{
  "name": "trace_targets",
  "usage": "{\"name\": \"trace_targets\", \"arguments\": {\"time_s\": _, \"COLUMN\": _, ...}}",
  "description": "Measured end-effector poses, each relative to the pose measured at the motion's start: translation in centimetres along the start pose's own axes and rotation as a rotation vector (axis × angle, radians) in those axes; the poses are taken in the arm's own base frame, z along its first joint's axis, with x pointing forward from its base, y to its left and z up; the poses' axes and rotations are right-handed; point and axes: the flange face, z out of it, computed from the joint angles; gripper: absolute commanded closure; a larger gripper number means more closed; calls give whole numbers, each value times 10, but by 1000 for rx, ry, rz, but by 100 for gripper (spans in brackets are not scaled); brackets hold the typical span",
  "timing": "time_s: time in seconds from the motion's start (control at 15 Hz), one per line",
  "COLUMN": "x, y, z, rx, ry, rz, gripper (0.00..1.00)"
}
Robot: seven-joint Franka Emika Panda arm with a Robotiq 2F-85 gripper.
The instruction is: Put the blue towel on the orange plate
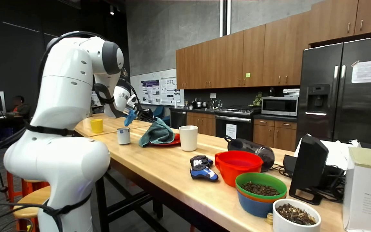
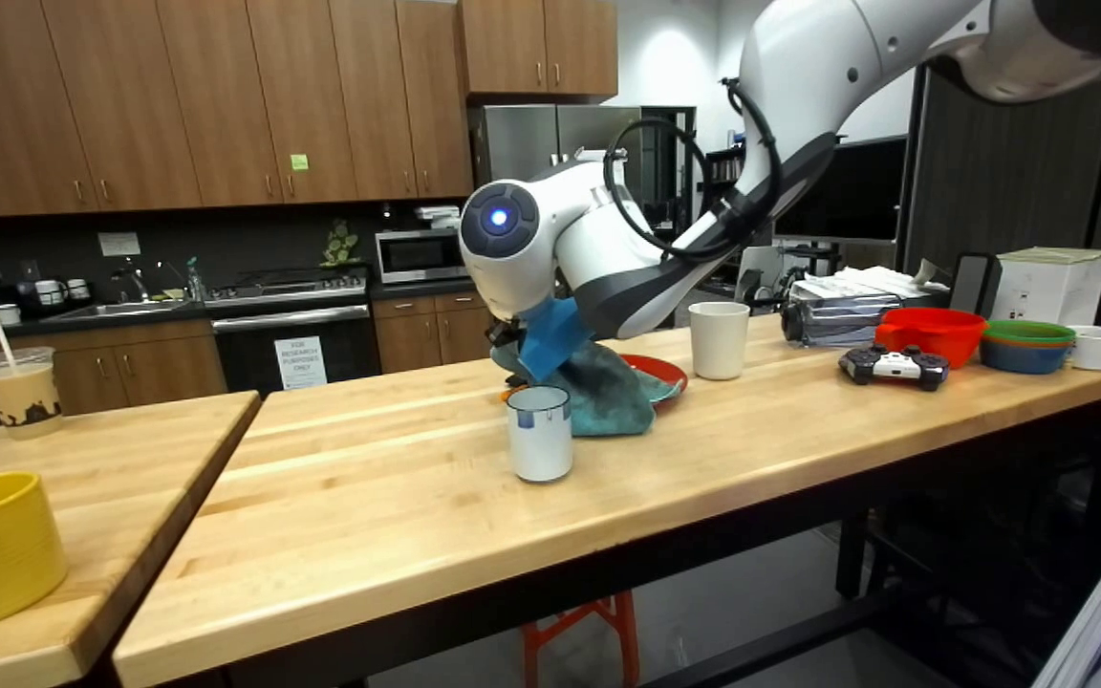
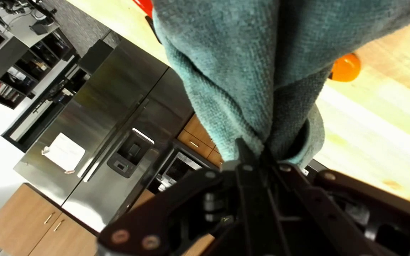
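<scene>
The blue towel is a teal-grey cloth that shows in both exterior views (image 1: pixel 161 131) (image 2: pixel 613 392) and fills the upper wrist view (image 3: pixel 226 53). My gripper (image 3: pixel 254 151) is shut on a gathered part of it; it also shows in an exterior view (image 1: pixel 151 116). The towel hangs down from the fingers, and its lower edge appears to reach the table. The orange plate looks red-orange (image 1: pixel 174 140) (image 2: pixel 660 370) and lies flat on the table. The towel hides part of it in both exterior views; whether they touch is unclear. A red edge (image 3: pixel 144 5) shows in the wrist view.
A white cup (image 1: pixel 188 138) stands beside the plate, and a white-blue mug (image 2: pixel 541 435) stands near the towel. An orange object (image 3: pixel 347 67) lies partly under the towel. A game controller, a red bowl (image 1: pixel 237 166) and stacked bowls (image 1: pixel 259 193) stand farther along the table.
</scene>
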Motion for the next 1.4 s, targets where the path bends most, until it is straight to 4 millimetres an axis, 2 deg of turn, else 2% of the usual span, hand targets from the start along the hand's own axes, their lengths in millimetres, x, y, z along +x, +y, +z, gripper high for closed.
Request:
{"name": "trace_targets", "arguments": {"time_s": 0.33, "x": 6, "y": -31, "z": 2, "rx": 23, "ry": -4, "rz": -4, "gripper": 39}}
{"name": "trace_targets", "arguments": {"time_s": 0.67, "x": 14, "y": -25, "z": -1, "rx": 35, "ry": -38, "rz": -1, "gripper": 4}}
{"name": "trace_targets", "arguments": {"time_s": 0.93, "x": 30, "y": 5, "z": -13, "rx": 22, "ry": -94, "rz": 6, "gripper": 0}}
{"name": "trace_targets", "arguments": {"time_s": 1.2, "x": 52, "y": 55, "z": -35, "rx": -24, "ry": -117, "rz": 38, "gripper": 0}}
{"name": "trace_targets", "arguments": {"time_s": 1.4, "x": 61, "y": 98, "z": -46, "rx": -76, "ry": -131, "rz": 86, "gripper": 0}}
